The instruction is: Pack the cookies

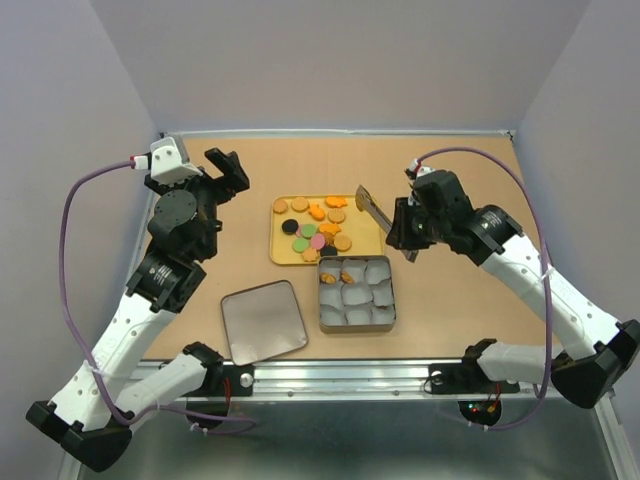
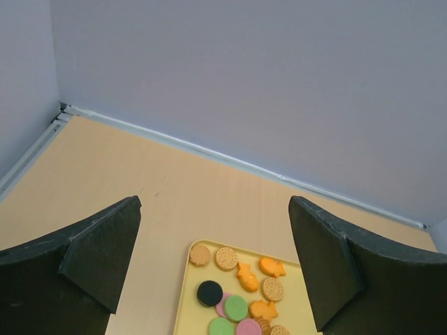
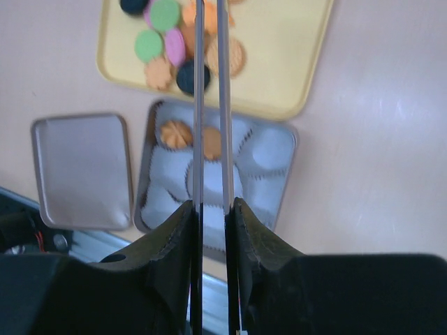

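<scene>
On the table (image 1: 450,300), a yellow tray (image 1: 283,252) is set, with a lid (image 1: 262,320) and a cup-lined tin (image 1: 357,328) just nearer. The left gripper (image 2: 214,230) is held wide open, nothing grasped. The right gripper (image 3: 211,209) is clenched on metal tongs (image 3: 198,84), whose tips are cut off in the wrist view. Most cookies (image 1: 315,232) are heaped on the tray; two are seen in the tin's far row, one half hidden by the tongs.

No writing, label, brand, number or sign can be read in any view; the cookies (image 1: 309,231), yellow tray (image 1: 282,252), metal tin (image 1: 357,328), its lid (image 1: 262,320) and the tongs (image 1: 372,207) bear nothing legible at this size.
</scene>
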You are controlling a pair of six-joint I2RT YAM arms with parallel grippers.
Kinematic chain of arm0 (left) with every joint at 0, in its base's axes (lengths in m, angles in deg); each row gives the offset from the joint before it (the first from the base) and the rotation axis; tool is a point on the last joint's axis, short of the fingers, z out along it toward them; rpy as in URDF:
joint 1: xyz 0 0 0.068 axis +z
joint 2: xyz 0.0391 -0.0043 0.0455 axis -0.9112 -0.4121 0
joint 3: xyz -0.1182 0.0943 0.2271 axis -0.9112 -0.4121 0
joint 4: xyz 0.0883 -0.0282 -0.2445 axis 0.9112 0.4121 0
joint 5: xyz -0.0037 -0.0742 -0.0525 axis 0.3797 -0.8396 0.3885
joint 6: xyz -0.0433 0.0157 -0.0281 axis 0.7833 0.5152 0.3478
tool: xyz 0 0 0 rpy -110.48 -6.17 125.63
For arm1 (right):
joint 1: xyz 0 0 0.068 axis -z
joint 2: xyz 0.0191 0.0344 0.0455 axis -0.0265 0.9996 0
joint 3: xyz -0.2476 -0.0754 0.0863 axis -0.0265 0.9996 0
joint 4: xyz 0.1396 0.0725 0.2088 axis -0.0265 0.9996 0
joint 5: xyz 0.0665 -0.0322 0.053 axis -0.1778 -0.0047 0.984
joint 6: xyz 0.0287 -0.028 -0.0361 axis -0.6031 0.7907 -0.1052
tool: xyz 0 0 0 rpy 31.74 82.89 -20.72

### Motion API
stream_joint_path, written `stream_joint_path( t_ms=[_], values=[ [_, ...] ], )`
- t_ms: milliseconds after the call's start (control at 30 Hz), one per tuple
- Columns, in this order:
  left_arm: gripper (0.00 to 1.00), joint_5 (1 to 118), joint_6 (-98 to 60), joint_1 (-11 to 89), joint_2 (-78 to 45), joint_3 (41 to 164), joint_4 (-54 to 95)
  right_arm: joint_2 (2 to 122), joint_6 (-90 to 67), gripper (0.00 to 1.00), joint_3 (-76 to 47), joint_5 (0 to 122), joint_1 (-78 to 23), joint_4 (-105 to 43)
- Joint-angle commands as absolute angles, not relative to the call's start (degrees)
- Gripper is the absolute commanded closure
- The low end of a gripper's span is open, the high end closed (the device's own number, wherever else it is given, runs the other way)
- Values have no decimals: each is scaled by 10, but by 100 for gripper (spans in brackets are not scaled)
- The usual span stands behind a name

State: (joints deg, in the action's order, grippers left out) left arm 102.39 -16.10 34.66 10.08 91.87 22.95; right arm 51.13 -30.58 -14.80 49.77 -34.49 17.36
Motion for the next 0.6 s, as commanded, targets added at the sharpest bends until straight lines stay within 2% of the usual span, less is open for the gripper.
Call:
stream_joint_path(
  t_ms=[0, 267, 567],
  values=[
    [1, 1038, -173, 350, 116, 906, 195, 468, -333, 78, -65, 534, -343, 224],
    [4, 984, -134, 350, 135, 873, 219, 396, -354, 79, 21, 546, -343, 271],
    [4, 978, -123, 350, 151, 849, 223, 378, -350, 80, -22, 523, -343, 290]
  ],
)
